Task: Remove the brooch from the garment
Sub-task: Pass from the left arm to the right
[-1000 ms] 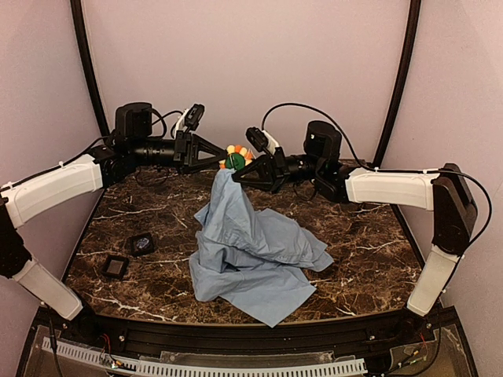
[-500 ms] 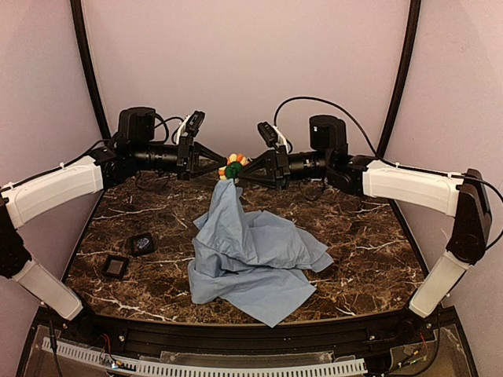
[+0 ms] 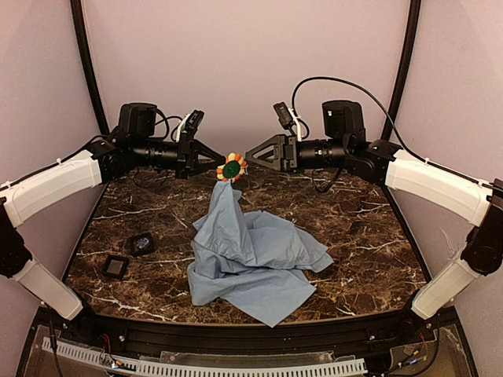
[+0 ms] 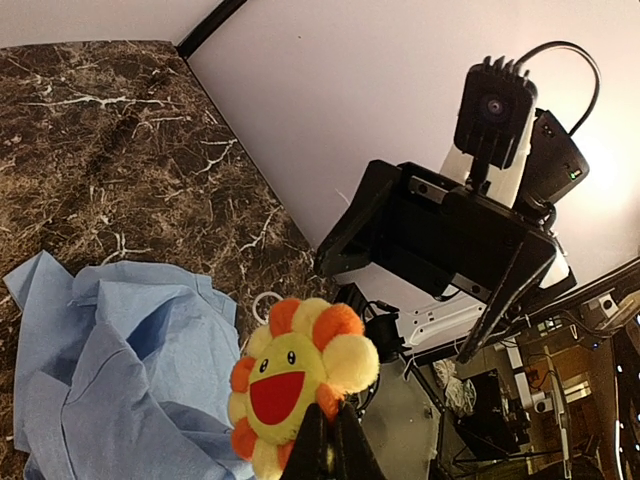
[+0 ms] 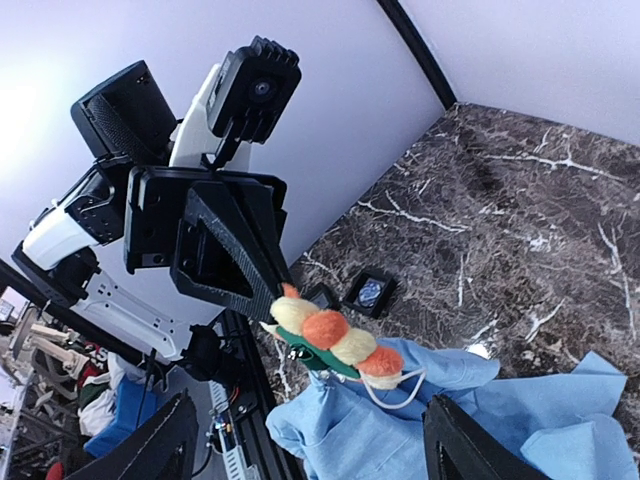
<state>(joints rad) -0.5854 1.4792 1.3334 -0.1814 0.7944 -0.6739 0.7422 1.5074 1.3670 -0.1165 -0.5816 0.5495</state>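
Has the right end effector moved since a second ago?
Yes. In the top view the right end effector has backed rightward, toward the black frame post, and stands open, clear of the brooch held by the left end effector.

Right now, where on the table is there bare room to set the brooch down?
Widest bare table lies right of the garment, up to the right edge. A smaller strip lies between the black pads and the far wall. Crowded: above the garment's peak, around left gripper, brooch and right gripper.
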